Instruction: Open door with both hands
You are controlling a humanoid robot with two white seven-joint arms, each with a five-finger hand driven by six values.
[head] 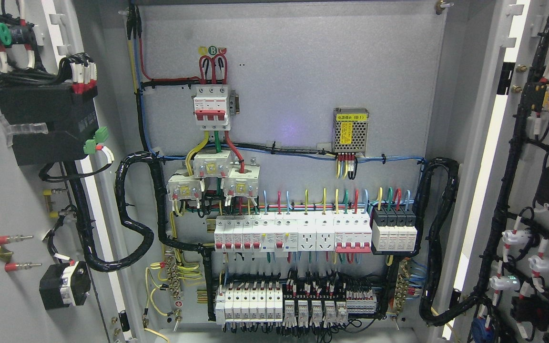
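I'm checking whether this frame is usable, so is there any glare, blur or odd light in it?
Head view: mostly sharp and evenly lit; a faint purple flare on the back panel; blown-out white strips along the left door edge and right door edge; verticals bow slightly toward the frame sides. No hand is in view.

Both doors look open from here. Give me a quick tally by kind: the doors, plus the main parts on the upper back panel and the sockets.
Open doors: 2
Red-handled breaker: 1
White transformer blocks: 3
Mesh-cased power supply: 1
Socket modules: 2
Total: 9
Neither hand is in view.
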